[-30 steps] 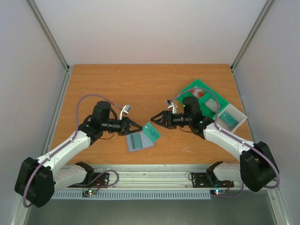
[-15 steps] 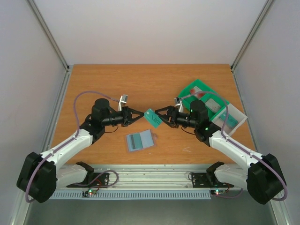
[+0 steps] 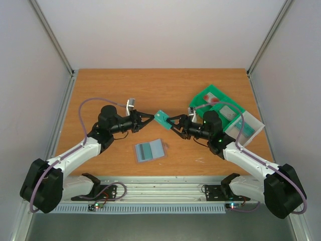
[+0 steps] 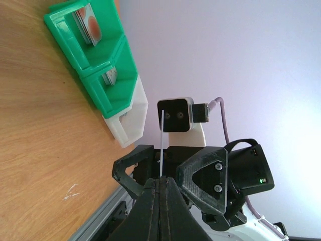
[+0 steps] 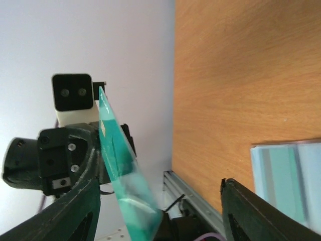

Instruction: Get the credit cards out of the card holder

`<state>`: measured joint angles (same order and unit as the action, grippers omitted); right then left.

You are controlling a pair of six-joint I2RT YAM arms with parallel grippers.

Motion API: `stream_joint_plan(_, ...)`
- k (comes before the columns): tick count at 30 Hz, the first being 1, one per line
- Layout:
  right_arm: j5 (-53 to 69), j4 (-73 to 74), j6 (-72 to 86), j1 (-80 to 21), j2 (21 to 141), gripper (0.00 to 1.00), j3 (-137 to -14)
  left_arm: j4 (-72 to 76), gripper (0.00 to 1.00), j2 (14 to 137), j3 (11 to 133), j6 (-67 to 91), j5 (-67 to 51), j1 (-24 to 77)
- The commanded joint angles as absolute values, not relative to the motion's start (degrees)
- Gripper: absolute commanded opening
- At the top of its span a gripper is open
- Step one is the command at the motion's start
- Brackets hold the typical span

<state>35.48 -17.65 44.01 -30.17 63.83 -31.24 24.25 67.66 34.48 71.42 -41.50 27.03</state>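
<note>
The left gripper (image 3: 152,117) clamped the teal-green card (image 3: 161,117). The right gripper (image 3: 172,125) met it tip to tip, fingers spread wide around the card. Beneath both, toward the bases, the card holder (image 3: 149,150) lay open on the table (image 3: 110,85). The green tray (image 3: 216,95) stood behind the right wrist. Both arms reached inward, raised. The left wrist view showed the card edge-on; the right wrist view showed its face.
</note>
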Motion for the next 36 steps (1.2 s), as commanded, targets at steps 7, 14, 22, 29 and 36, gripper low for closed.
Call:
stream_joint_plan(7,35.52,-27.60,48.20,-30.49,63.90,0.37,-29.00,28.02,0.00,65.99,31.62,71.81,-37.40,26.98)
stream_joint_plan(14,35.42,-30.73,49.74,-30.84,64.89,0.20,-27.74,27.42,0.00,65.74,31.64,71.63,-36.49,26.98)
stream_joint_plan(22,34.81,-31.69,49.78,-31.97,65.96,0.20,-27.60,26.92,0.00,65.44,31.20,71.87,-35.62,26.98)
stream_joint_plan(29,34.46,-33.17,50.28,-32.56,66.77,0.14,-27.38,26.56,0.00,65.10,30.67,71.72,-35.04,26.98)
stream_joint_plan(36,33.84,-32.89,50.32,-32.60,66.83,0.15,-27.33,25.98,0.00,64.23,30.13,71.51,-34.77,26.98)
